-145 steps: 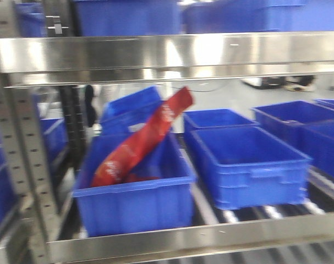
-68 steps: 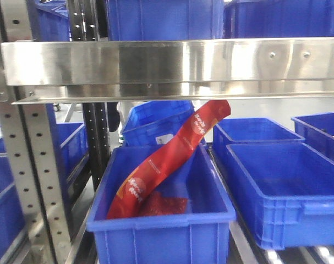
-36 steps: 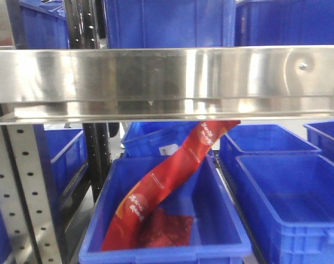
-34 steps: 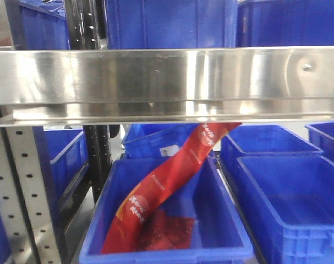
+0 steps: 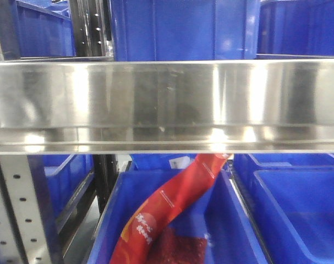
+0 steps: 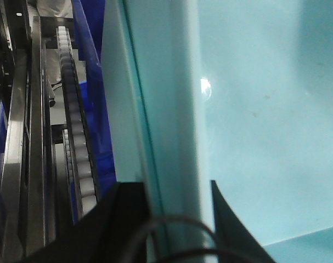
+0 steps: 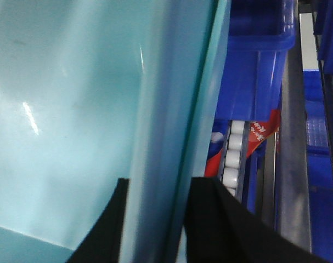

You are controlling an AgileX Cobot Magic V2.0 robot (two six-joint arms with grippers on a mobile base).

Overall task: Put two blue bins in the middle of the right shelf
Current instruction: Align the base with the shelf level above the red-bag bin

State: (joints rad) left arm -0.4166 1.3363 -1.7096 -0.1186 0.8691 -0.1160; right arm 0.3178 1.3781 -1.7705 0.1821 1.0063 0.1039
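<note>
Pale sky-blue plastic fills both wrist views: each tool is clamped on the thick rim of a pale blue bin, one black finger on each side of the wall. In the left wrist view the left tool pinches the rim of the pale blue bin, which runs from 6 o'clock up toward 12, the smooth wall spreading to 3 o'clock. In the right wrist view the right tool pinches a matching rim, with the wall spreading to 9 o'clock. Whether this is one tub or two nested ones cannot be told. In the front view, the brushed-steel front rail of the shelf tier spans the frame at mid height, dead ahead. Dark-blue crates stand on the tier above it; below, at 6 o'clock, another crate holds a red packet. A perforated upright stands at 8 o'clock. The load must likely clear this rail, long side parallel to it, both arms equally near.
</note>
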